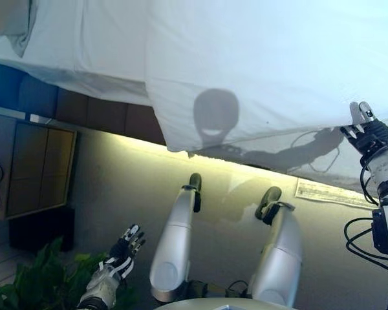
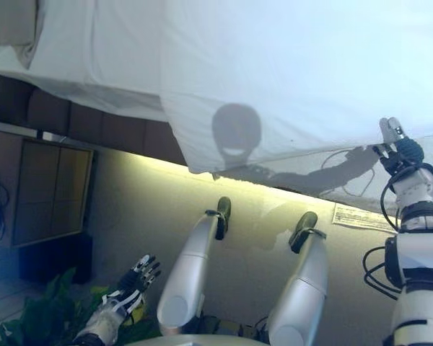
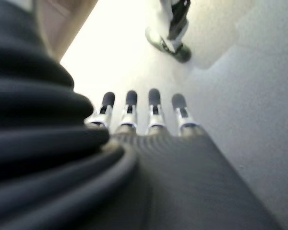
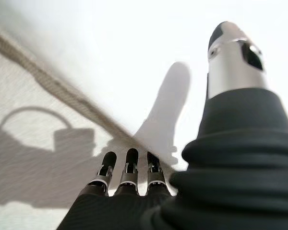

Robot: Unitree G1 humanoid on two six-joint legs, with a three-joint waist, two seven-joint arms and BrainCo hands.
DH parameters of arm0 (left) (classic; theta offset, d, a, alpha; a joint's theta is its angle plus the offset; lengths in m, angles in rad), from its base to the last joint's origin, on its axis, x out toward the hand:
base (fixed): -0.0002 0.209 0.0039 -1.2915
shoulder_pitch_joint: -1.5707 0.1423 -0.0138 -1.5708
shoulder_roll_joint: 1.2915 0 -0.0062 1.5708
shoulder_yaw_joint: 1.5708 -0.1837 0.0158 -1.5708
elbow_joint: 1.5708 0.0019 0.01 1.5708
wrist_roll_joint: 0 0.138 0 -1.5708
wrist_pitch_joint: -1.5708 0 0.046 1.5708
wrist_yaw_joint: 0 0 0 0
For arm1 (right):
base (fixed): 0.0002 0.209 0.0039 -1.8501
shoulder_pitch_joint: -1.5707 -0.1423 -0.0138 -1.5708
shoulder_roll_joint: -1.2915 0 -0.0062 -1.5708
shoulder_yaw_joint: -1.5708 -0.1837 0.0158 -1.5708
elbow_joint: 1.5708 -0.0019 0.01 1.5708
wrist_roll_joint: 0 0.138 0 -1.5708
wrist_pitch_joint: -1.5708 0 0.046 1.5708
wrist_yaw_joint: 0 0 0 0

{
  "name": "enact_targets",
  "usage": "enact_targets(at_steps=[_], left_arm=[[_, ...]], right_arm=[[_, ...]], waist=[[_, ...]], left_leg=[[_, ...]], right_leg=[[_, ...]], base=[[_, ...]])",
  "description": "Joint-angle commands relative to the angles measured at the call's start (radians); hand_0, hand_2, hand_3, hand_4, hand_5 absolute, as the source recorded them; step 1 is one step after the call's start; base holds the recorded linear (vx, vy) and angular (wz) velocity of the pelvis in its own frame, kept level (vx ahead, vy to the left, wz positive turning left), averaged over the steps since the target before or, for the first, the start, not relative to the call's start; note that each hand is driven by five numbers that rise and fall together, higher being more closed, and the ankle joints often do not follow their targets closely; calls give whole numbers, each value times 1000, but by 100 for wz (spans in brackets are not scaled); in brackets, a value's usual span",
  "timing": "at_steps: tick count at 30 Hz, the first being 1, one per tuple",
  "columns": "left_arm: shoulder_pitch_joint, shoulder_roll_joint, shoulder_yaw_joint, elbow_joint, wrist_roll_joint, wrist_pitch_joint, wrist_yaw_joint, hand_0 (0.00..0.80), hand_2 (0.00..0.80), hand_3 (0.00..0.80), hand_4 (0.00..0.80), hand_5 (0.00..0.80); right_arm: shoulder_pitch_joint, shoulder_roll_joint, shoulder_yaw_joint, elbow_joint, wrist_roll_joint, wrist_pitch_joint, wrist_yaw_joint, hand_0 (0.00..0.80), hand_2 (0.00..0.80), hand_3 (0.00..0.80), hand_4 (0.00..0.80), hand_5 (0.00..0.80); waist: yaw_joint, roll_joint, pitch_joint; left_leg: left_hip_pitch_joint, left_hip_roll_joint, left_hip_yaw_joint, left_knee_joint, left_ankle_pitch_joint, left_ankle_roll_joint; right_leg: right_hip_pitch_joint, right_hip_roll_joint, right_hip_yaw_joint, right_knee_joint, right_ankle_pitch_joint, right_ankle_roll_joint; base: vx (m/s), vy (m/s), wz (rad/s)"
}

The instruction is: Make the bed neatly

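The right hand (image 1: 365, 129) is reaching up to the lower edge of the white duvet (image 1: 265, 58), which is lying across the bed (image 1: 84, 45) and hanging over its side. In the right wrist view the fingers (image 4: 128, 167) are pointing straight at the fabric with the thumb standing apart, so the hand is looking open and touching or nearly touching the hem rather than gripping it; whether any cloth is being pinched is not clear. The left hand (image 1: 126, 248) is hanging low, well away from the bed, above a green plant (image 1: 39, 278), its fingers relaxed and holding nothing. The main risk seems to be that the right hand is working alone at one spot: a pull or push there would probably be dragging the duvet askew, bunching it near the hanging corner (image 1: 174, 145) instead of flattening it. Straight fingers may also be sliding off the smooth cloth. The idle left hand, if raised carelessly, could be brushing the plant.
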Motion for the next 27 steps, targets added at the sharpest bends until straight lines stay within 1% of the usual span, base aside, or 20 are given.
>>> enact_targets(at_steps=[1,4,5,6,8,12,15,17,21,22,23,27], left_arm=[[79,52,12,19,3,-15,-17,0,0,0,0,0],[76,53,18,41,17,-18,-10,0,0,0,0,0],[74,54,21,45,19,-18,-9,0,0,0,0,0],[73,53,22,52,27,-18,-3,0,0,0,0,0],[73,52,27,62,33,-17,-4,0,0,0,0,0],[75,53,34,71,47,-16,-3,0,0,0,0,0],[74,54,35,75,60,-29,-4,0,0,0,0,0],[69,63,32,45,63,-30,-1,0,0,0,0,0],[39,94,21,-48,44,-29,12,0,0,0,0,0],[37,97,20,-55,42,-29,13,0,0,0,0,0],[16,115,9,-100,19,-31,27,0,0,0,0,0],[-39,152,-14,-182,-6,-54,25,0,0,0,0,0]], right_arm=[[-51,-90,-16,-67,-22,-41,31,0,0,0,0,0],[-32,-91,-29,-59,-40,-27,25,0,0,0,0,0],[-30,-93,-31,-58,-44,-26,25,107,107,107,107,107],[-24,-95,-34,-55,-53,-24,28,254,254,254,254,254],[-11,-100,-40,-54,-58,-32,44,800,800,800,800,800],[15,-109,-52,-59,-48,-34,74,800,800,800,800,800],[25,-115,-56,-62,-38,-30,101,800,800,800,800,800],[39,-119,-62,-70,-39,-25,121,800,800,800,800,800],[49,-113,-58,-92,-27,-31,157,800,800,800,800,800],[49,-112,-58,-94,-25,-32,158,800,800,800,800,800],[49,-104,-53,-102,-20,-38,169,800,800,800,800,800],[35,-79,-15,-117,-22,-25,193,800,800,800,800,800]], waist=[[20,-24,-2],[23,-44,-18],[22,-49,-23],[22,-55,-31],[21,-65,-46],[17,-77,-65],[14,-86,-84],[11,-88,-96],[7,-90,-109],[6,-91,-109],[3,-91,-112],[-7,-95,-132]], left_leg=[[87,-12,-6,-118,36,24],[156,-4,-11,-167,49,16],[156,-4,-8,-182,79,19],[174,-1,-9,-193,81,16],[202,6,-9,-212,86,11],[253,18,-7,-246,94,2],[298,29,1,-279,102,-5],[322,36,5,-292,106,-12],[349,43,8,-307,110,-15],[350,43,8,-308,111,-16],[356,47,9,-312,112,-17],[390,56,12,-338,123,-25]], right_leg=[[130,-2,-26,-38,-9,24],[209,2,-43,-107,4,32],[214,0,-53,-129,31,23],[236,1,-58,-147,33,24],[270,3,-64,-175,38,26],[329,10,-74,-229,49,29],[377,16,-82,-270,57,32],[409,16,-87,-292,61,33],[440,18,-90,-316,67,36],[442,18,-90,-317,68,36],[448,21,-90,-322,68,36],[488,32,-93,-358,74,34]], base=[[63,-45,-10],[49,-32,-4],[-6,-3,-9],[0,2,-11],[85,-7,-6],[75,-7,0],[70,5,0],[66,20,0],[17,3,2],[-15,-6,4],[0,0,0],[-4,-2,-1]])
